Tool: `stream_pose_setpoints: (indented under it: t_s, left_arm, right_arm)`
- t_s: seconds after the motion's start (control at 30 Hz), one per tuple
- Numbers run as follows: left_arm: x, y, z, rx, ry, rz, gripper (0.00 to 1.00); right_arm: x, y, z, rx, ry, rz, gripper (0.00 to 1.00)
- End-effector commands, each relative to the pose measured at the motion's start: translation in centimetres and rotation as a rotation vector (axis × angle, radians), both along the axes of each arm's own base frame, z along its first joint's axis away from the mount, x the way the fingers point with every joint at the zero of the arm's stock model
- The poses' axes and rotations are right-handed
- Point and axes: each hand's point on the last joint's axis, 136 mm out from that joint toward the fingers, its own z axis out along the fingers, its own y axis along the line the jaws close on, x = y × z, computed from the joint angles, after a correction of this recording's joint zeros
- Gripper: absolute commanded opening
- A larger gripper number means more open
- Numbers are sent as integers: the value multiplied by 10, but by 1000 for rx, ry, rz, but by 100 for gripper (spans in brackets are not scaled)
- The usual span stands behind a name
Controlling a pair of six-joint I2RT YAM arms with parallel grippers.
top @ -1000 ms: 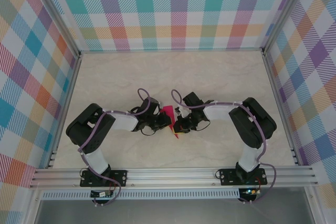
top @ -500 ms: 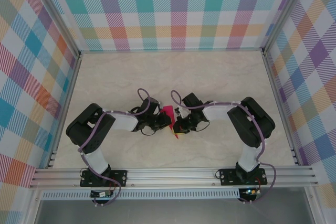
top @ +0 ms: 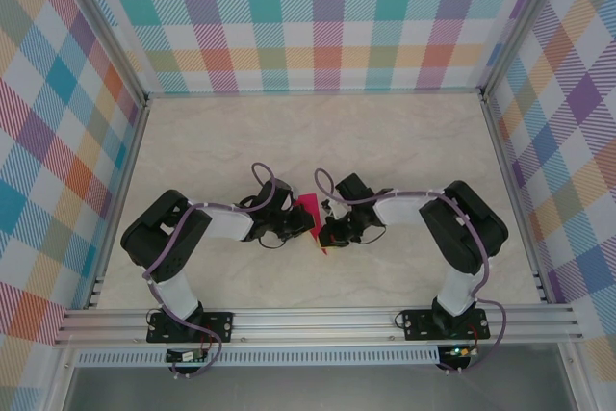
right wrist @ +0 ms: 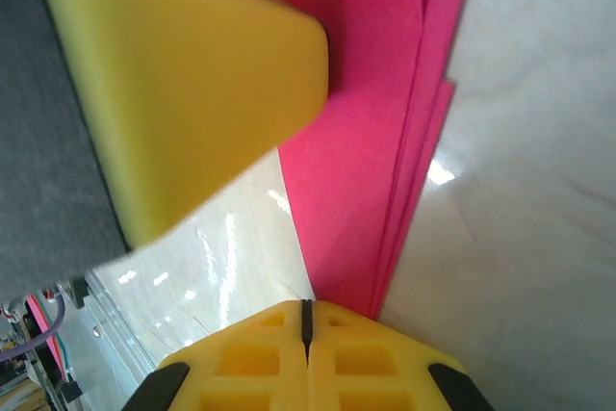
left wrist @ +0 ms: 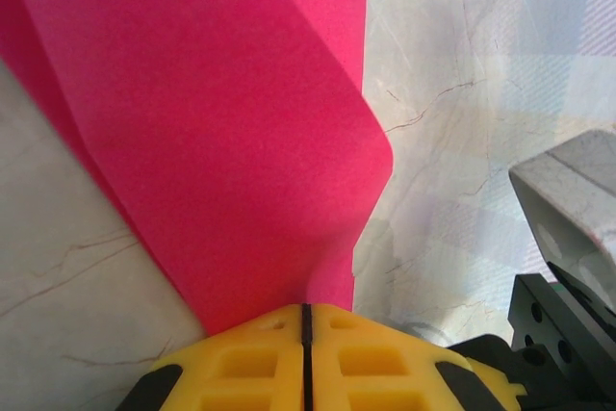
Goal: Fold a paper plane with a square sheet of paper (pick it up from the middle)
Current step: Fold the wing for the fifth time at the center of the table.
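Observation:
The sheet of paper [top: 309,207] is folded into a narrow magenta-pink shape with its tip [top: 322,249] pointing toward the arms, held between both grippers at mid-table. My left gripper [top: 304,225] is shut on its left side. In the left wrist view the creased paper [left wrist: 221,122] runs into the closed yellow fingers [left wrist: 260,358]. My right gripper [top: 328,232] is shut on the right side. In the right wrist view the layered paper edges [right wrist: 371,113] lead down to the closed fingers [right wrist: 366,358], and the left gripper's yellow finger [right wrist: 183,74] lies against the paper.
The marble-patterned table [top: 318,141] is fenced by plaid walls [top: 318,16] and aluminium rails [top: 318,320]. Purple cables loop over both wrists. The right gripper's grey and black body [left wrist: 573,209] sits close beside the paper in the left wrist view.
The right arm's elbow has shifted slightly to the right. Both grippers and the paper stay where they were.

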Motion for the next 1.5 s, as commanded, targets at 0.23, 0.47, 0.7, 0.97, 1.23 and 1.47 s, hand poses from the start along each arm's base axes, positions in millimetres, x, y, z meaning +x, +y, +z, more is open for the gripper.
stream_pose_setpoints:
  t_s: [0.23, 0.47, 0.7, 0.97, 1.23, 1.47]
  left_arm:
    - [-25, 40, -54, 233, 128, 65, 7]
    - [-25, 39, -54, 227, 125, 63, 7]
    - [-25, 39, -52, 226, 122, 59, 7]
    - [-25, 39, -54, 229, 125, 59, 7]
    - [-28, 44, -58, 246, 145, 77, 7]
    - [-28, 45, -59, 258, 146, 82, 7]
  right_arm:
    - [-51, -31, -14, -102, 125, 36, 5]
    - [-41, -32, 4, -92, 35, 18, 4]
    - [-8, -7, 38, 6, -80, -40, 4]
    - [16, 7, 16, -40, -66, -62, 5]
    - [-9, -15, -12, -123, 17, -53, 4]
    - [-35, -32, -1, -122, 58, -56, 4]
